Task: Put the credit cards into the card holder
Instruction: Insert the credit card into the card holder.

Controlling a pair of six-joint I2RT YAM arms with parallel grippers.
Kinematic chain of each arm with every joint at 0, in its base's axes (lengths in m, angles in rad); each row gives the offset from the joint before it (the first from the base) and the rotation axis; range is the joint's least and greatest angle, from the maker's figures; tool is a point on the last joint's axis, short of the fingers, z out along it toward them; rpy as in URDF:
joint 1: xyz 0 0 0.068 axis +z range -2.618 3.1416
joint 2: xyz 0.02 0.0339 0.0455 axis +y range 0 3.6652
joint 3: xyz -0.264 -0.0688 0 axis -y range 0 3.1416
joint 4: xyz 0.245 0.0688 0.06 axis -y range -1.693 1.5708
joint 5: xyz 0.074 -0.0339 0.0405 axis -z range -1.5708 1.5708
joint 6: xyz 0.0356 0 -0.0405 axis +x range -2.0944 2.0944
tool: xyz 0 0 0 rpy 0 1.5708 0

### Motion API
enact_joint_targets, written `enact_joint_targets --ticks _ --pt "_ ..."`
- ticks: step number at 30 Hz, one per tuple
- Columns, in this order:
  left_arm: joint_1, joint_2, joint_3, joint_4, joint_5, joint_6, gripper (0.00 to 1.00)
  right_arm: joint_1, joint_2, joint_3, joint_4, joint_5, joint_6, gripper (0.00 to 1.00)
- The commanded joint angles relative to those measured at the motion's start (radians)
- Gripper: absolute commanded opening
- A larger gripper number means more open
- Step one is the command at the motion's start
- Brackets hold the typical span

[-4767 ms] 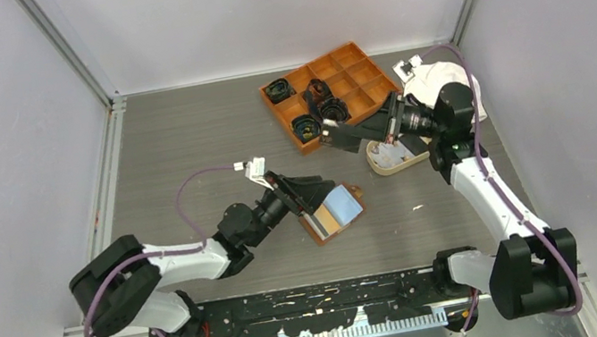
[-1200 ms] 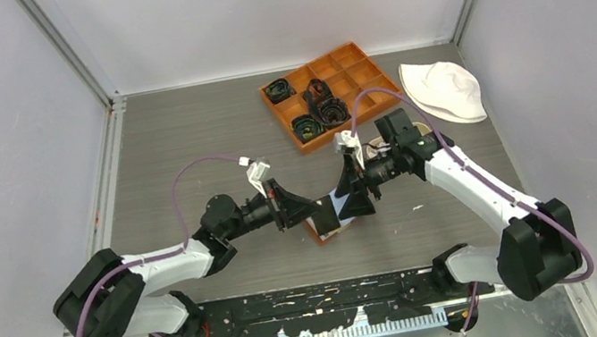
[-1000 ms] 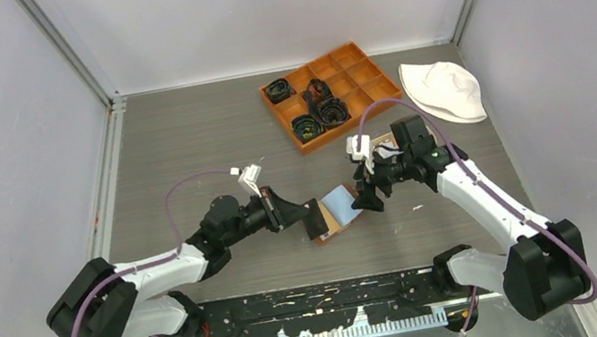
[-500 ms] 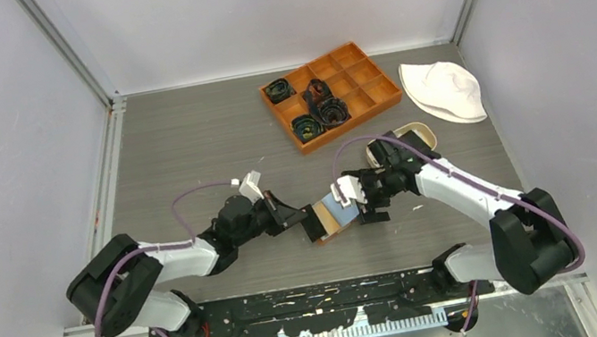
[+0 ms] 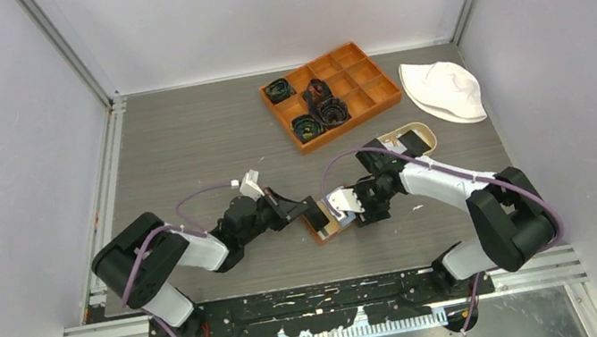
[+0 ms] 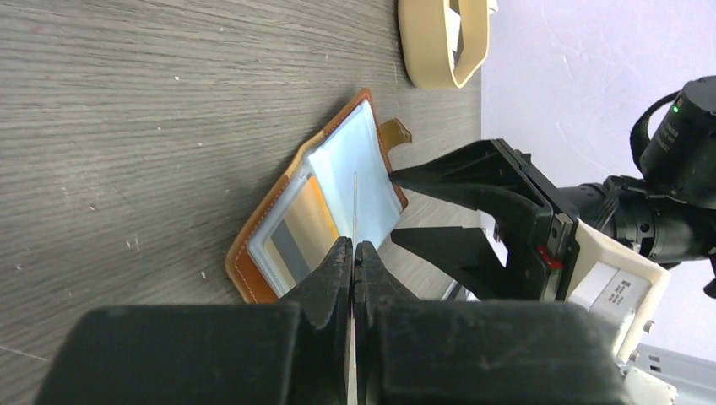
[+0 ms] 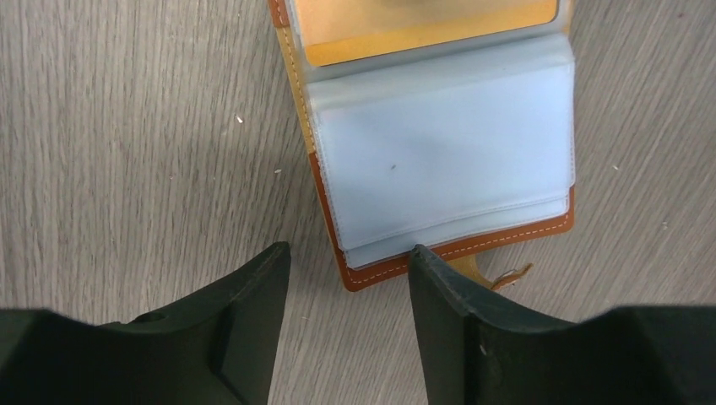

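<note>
Evidently unfinished: left gripper (image 6: 353, 253) pinches a thin black card (image 6: 355, 198) mid-frame at the open card holder (image 7: 439, 152), right gripper (image 7: 346, 253) spread, empty.

Grey wood-grain table (image 5: 182, 142) enclosed on three sides by plain pale walls (image 5: 277, 0); aluminium frame posts (image 5: 69, 55) mark both rear corners

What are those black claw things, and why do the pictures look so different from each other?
They are two robot arms with pinching claws. One picture looks down from above; the other two come from cameras on each wrist. On the table lie an open brown card holder, an orange box, a white hat and a beige tray. The left gripper is pinched shut on a thin black card, edge-on. The right gripper is open, at the holder's edge.
</note>
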Motion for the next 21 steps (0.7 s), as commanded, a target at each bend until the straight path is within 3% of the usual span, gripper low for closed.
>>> enact_joint_targets --ticks 1,10,21 --pt "0.000 0.077 0.019 0.224 -0.044 -0.035 0.00 0.012 0.015 0.035 -0.023 0.024 -0.020 0.57" --pt "-0.009 0.174 0.015 0.324 -0.048 -0.065 0.00 0.033 -0.001 0.031 -0.052 -0.005 -0.025 0.47" --pt "-0.012 0.192 0.012 0.336 -0.035 -0.038 0.00 0.059 0.009 0.041 -0.068 -0.012 -0.013 0.44"
